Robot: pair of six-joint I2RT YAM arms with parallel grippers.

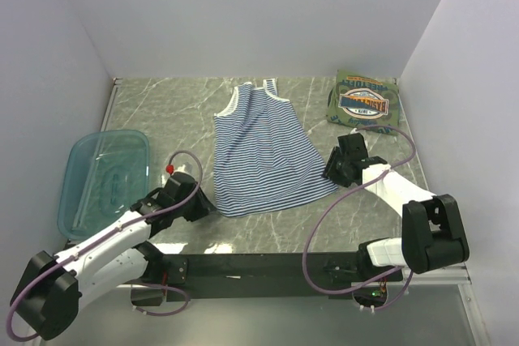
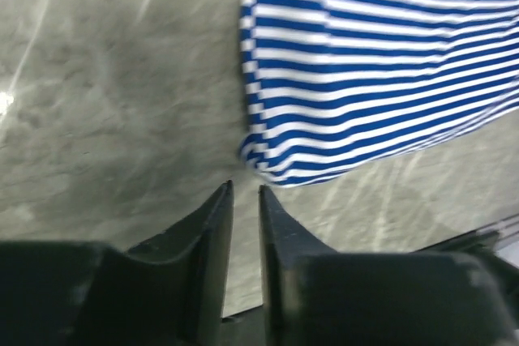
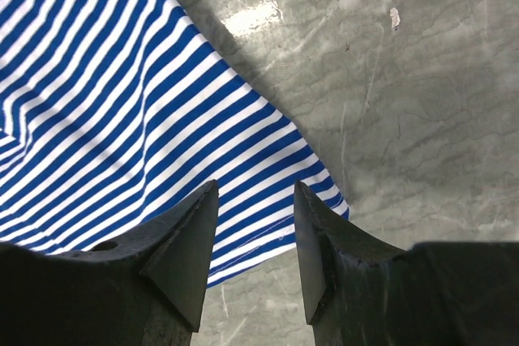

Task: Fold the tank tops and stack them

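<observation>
Beside the striped top (image 1: 263, 151), my left hand (image 2: 245, 188) and right hand (image 3: 255, 188) stand apart, apparently empty; I'd pinch hem corners evenly.

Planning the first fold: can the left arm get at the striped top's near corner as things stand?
Likely yes: the left gripper, jaws slightly apart, sits just short of the striped top at its corner, with only table between.

Soft striped cloth top (image 1: 263, 151), glossy marbled table (image 1: 162, 111)

The tub (image 1: 105, 177) lies left of the spread tank top (image 1: 263, 151), the folded tank top (image 1: 366, 100) behind and right of it.
</observation>
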